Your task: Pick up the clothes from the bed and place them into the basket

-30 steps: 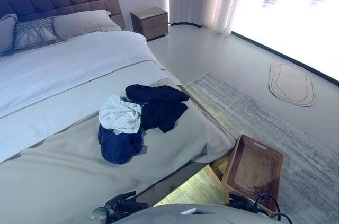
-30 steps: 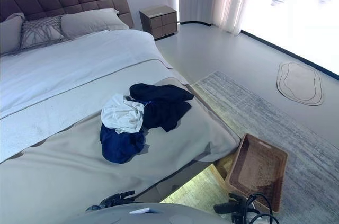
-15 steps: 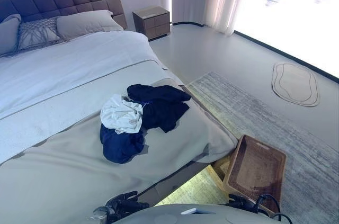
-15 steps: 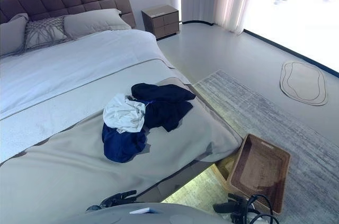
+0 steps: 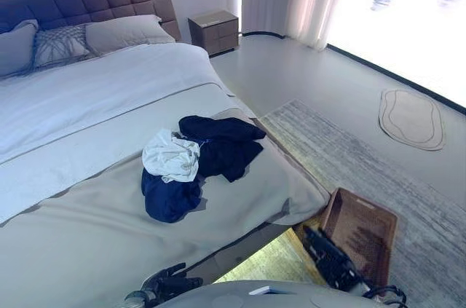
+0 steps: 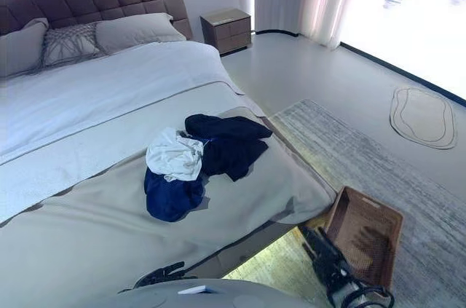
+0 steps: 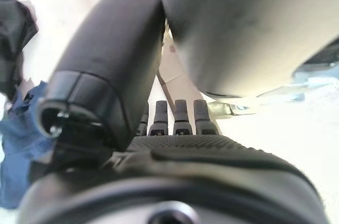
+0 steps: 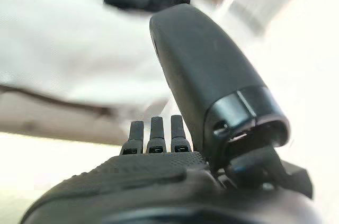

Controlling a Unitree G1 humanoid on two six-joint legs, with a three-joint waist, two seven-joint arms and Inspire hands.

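A heap of clothes lies on the bed (image 5: 87, 250) near its foot: a white garment (image 5: 172, 156) on top, a black one (image 5: 224, 145) to its right, a blue one (image 5: 166, 196) below. The brown woven basket (image 5: 364, 231) stands on the floor past the bed's right corner, with nothing showing in it. My right hand (image 5: 329, 257) is low in front of the basket, open, fingers (image 8: 153, 128) straight and holding nothing. My left hand (image 5: 167, 283) rests at the bottom edge by the bed's foot, open too, its fingers (image 7: 175, 117) straight and bare.
A grey rug (image 5: 378, 162) runs along the bed's right side under the basket. Beyond it lie a small oval mat (image 5: 411, 119) and bright curtained windows. A nightstand (image 5: 213, 31) stands by the headboard, with pillows (image 5: 124, 31) at the bed's head.
My right hand has risen into view in front of the basket, where only its tip showed before. The camera has shifted slightly. The clothes lie as they were.
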